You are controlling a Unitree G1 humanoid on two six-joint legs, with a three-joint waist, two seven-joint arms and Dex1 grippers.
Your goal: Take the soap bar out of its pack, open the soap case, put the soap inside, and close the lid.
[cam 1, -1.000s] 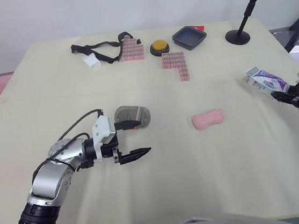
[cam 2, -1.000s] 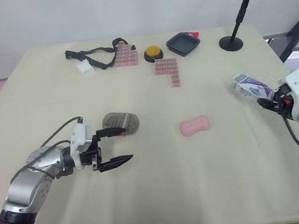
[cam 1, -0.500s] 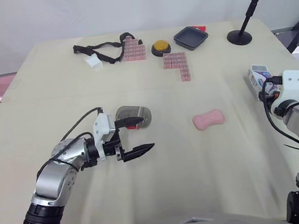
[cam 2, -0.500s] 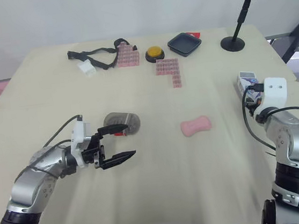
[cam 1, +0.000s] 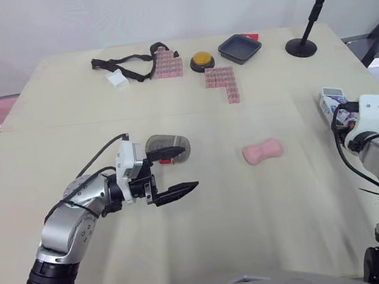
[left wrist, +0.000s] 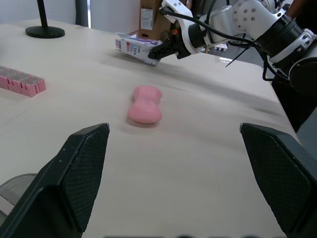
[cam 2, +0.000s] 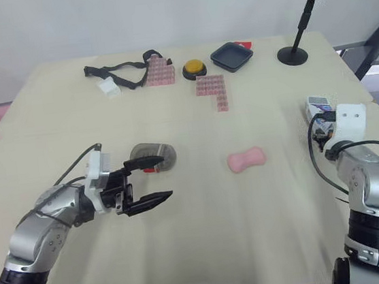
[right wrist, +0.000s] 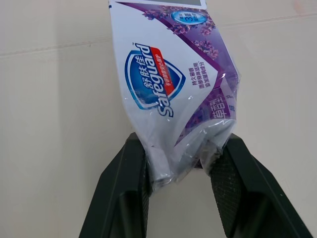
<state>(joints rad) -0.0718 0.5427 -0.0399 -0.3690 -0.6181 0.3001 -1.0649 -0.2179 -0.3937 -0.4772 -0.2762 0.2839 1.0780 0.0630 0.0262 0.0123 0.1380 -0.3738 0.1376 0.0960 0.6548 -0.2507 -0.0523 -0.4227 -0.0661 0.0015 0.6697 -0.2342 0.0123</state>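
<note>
Desk: we see a matt, pale covering, smooth apart from one long crease; cloth or paper, we cannot tell;
Soap bar: matt pink, smooth to our eye;
Soap pack: glossy printed plastic film, crinkled where the jaws pinch it;
Soap case: smoky see-through plastic, smooth;
Left gripper: matt black jaws; we make out a fine mesh grain on the pads;
Right gripper: the same matt black; grained pads;
Tray: dark plastic with a slight sheen;
Strap: black woven cloth, we think;
Button: yellow dome, glossy plastic.
</note>
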